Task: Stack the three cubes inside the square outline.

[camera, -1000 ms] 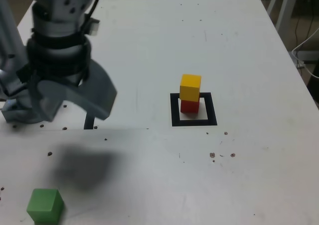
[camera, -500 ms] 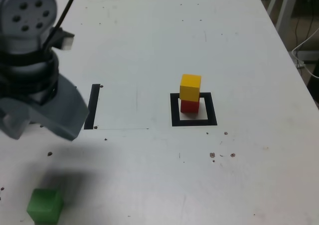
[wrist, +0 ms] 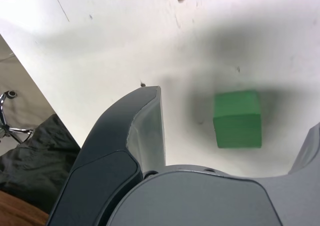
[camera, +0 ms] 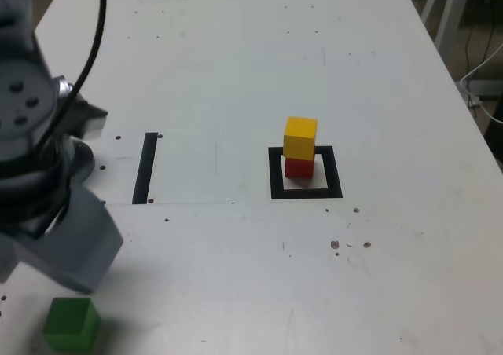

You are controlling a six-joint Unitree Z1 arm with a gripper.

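Grey and bulky, the tool (camera: 47, 253) hangs over the near corner of the surface (camera: 236, 72) at the exterior view's left, its jaws spread wide with nothing between them. In the wrist view the tool (wrist: 235, 131) frames the green cube (wrist: 238, 119) in the gap between its two fingers (wrist: 145, 131), clear of both and lying in the tool's shadow. From the exterior view the green cube (camera: 71, 324) sits flat on the surface just below the tool, well apart from the other cubes. The square outline (camera: 305, 191) lies right of centre in the exterior view. The red cube (camera: 299, 167) stands inside it, toward its far edge, and the yellow cube (camera: 300, 137) rests squarely on top of the red one. A straight black tape strip (camera: 145, 167) lies between the tool and the outline.
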